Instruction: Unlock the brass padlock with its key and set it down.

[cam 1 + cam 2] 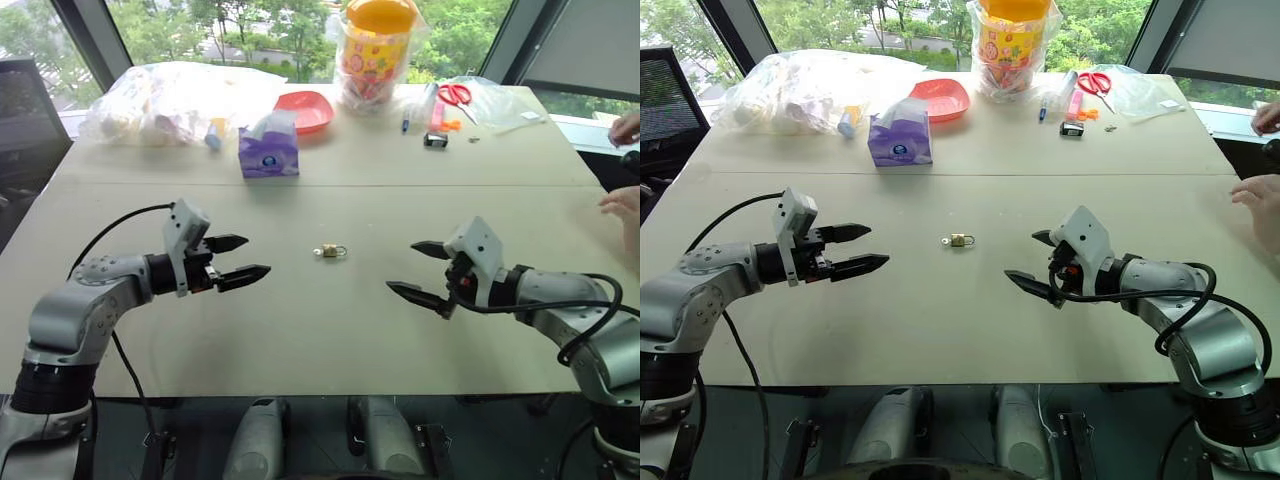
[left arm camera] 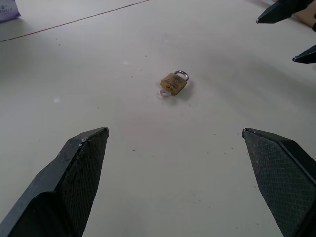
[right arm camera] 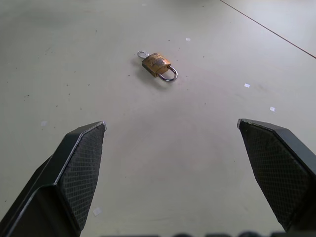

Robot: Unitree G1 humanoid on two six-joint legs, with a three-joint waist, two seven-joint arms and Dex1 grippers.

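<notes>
The padlock [image 1: 332, 251] lies flat on the table [image 1: 330, 340], about midway between my two grippers and clear of both. Its shackle [image 3: 170, 75] looks closed into the brass body. The key [image 2: 164, 92] sits in the keyhole at the body's bottom end, so only its small silvery bow sticks out, resting on the table.

My left gripper [image 1: 240, 258] hovers above the table to the left of the padlock, pointing toward it. Its fingers [image 2: 81, 168] are spread wide with nothing between them. My right gripper [image 1: 425, 270] hovers on the other side, pointing back at the padlock, its fingers [image 3: 79, 170] likewise spread wide and holding nothing. Neither gripper touches the padlock or the key. In the left wrist view the right gripper's fingertips show beyond the padlock.

Along the far edge of the table, well apart from the padlock, stand a purple tissue box [image 1: 268, 152], a red plate [image 1: 305, 108], a clear jar [image 1: 375, 50] with a yellow lid, red-handled scissors [image 1: 455, 95], a small black clip [image 1: 435, 140] and some clear plastic bags [image 1: 170, 100]. A person's hand [image 1: 622, 205] rests at the right edge of the table, beyond my right arm.
</notes>
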